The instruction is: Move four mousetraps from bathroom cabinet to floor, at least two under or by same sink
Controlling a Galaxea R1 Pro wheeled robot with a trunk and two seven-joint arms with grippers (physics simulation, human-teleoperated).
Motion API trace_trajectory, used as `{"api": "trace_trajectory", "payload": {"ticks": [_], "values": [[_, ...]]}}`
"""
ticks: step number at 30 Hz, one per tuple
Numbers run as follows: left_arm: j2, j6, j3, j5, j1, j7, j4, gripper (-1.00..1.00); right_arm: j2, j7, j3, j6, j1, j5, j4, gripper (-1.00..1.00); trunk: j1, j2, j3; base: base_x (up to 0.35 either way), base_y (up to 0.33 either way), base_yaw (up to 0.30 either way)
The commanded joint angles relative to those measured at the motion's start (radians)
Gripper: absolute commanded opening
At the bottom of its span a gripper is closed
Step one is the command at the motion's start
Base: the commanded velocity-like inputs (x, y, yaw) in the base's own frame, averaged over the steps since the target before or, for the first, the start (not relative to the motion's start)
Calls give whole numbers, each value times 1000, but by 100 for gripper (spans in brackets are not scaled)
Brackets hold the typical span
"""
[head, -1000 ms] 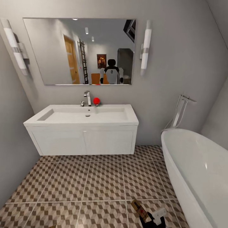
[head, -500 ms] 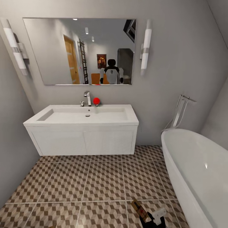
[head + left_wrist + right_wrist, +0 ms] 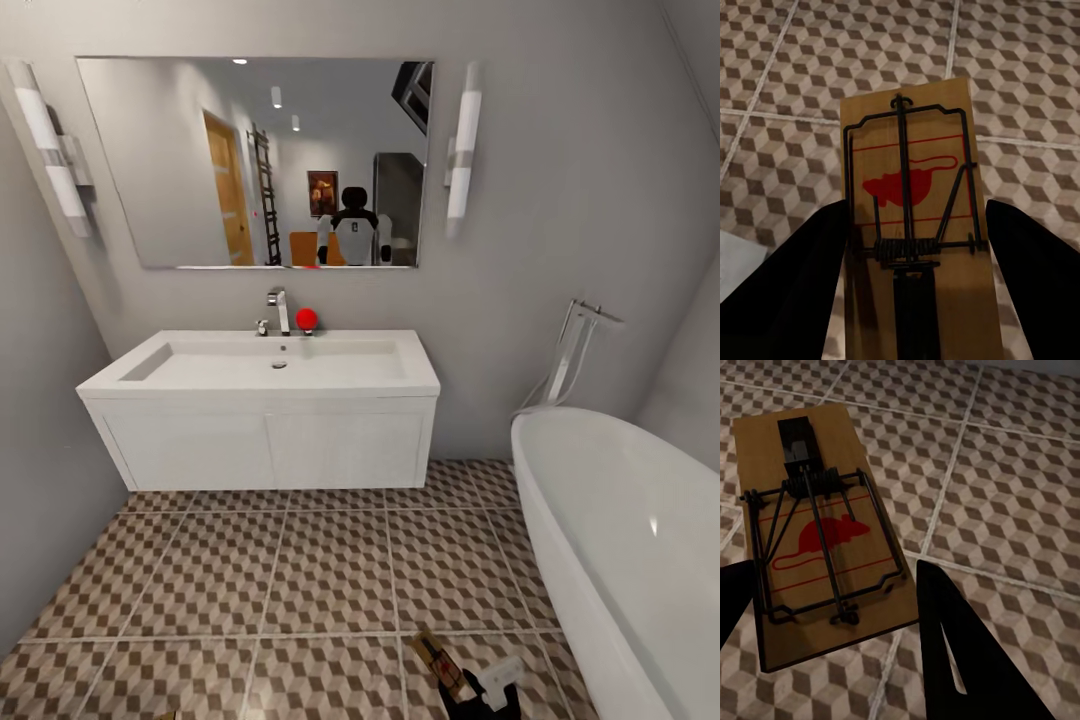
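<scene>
Over bathroom floor [image 3: 787, 67], each hand grips a mousetrap.

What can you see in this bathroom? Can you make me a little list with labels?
room: bathroom
floor: tiles with a brown, beige and white cube pattern
sink: white, on a white two-door unit on the wall
tap: shiny, with a small red ball beside it
mirror: above the sink, a lamp on each side
bathtub: white, to the right of the sink
left gripper: holds a mousetrap above the tiles
right gripper: holds a second mousetrap above the tiles
traps lying on the floor: none seen yet
</scene>
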Motion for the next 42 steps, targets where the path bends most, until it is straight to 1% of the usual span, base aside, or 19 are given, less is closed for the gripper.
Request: {"api": "trace_trajectory", "payload": {"ticks": [1, 13, 15, 17, 18, 20, 22, 23, 24, 26, 28, 29, 30, 31, 33, 34, 35, 37, 42], "values": [[-1, -3, -4, 11, -2, -11, 4, -100, -1, 8, -3, -2, -1, 0, 0, -100, 0, -1, -1, 0, 0, 142], [-1, -4, -4, 11, -2, -11, 1, -100, -8, 8, -5, -3, -1, -1, 0, -100, 0, -1, -1, 0, 0, 105], [-1, -2, -3, 11, -2, -10, 1, -100, -8, 2, -7, 0, -1, -1, -3, -100, 0, -1, -1, 0, 0, 9], [-2, 8, -2, 11, -2, -8, 0, -100, -7, -26, -9, 6, -1, 0, -11, -100, 0, -1, -1, 0, 0, 4], [-2, 37, -1, 10, -2, -7, -1, -100, -6, -62, -10, 15, -1, -1, -17, -100, 0, -1, -1, 0, 0, 3], [0, 138, 0, 9, -3, -5, -11, -100, -4, -136, -10, 44, -1, -1, -31, -100, 0, -1, -1, 0, 0, 1], [11, 342, 0, 7, -6, 22, -73, -100, -1, -231, -10, 109, -1, -2, -71, -100, 0, -1, -1, 0, 0, 0], [23, 441, 0, 6, -8, 58, -136, -100, -1, -258, -10, 149, -2, -2, -107, -100, 0, -1, -1, 0, 0, 0], [29, 484, 1, 6, -9, 82, -175, -100, -1, -268, -10, 171, -2, -2, -129, -100, 0, -1, -1, 0, 0, 0], [52, 621, 1, 1, -12, 215, -355, -100, 0, -289, -10, 276, -3, -4, -221, -100, 0, -1, -1, 0, 0, 0], [64, 739, 1, -8, -17, 351, -523, -100, 0, -298, -10, 389, -7, -6, -295, -100, 0, -1, -1, 0, 0, 0], [66, 771, 2, -11, -20, 376, -560, -100, 0, -299, -10, 413, -9, -7, -309, -100, 0, -1, -1, 0, 0, 0], [69, 842, 2, -21, -30, 412, -628, -100, 0, -301, -10, 450, -17, -8, -335, -100, 0, -1, -1, 0, 0, 0], [70, 878, 2, -26, -37, 425, -659, -100, 0, -301, -10, 464, -22, -8, -345, -100, 0, -1, -1, 0, 0, 0], [72, 1010, 4, -52, -80, 457, -744, -100, 0, -302, -10, 502, -56, -11, -372, -100, 0, -1, -1, 0, 0, 0], [72, 1037, 4, -58, -94, 461, -757, -100, 0, -302, -10, 510, -66, -11, -376, -100, 0, -1, -1, 0, 0, 0], [72, 1077, 5, -67, -126, 467, -773, -100, 0, -299, -10, 528, -86, -12, -381, -100, 0, -1, -1, 0, 0, 0], [72, 1115, 6, -74, -172, 473, -781, -100, 0, -289, -10, 563, -117, -13, -386, -100, 0, -1, -1, 0, 0, 0], [72, 1150, 7, -82, -259, 477, -755, -100, 2, -207, -11, 669, -196, -16, -390, -100, 0, -1, -1, 0, 0, 0]]}}
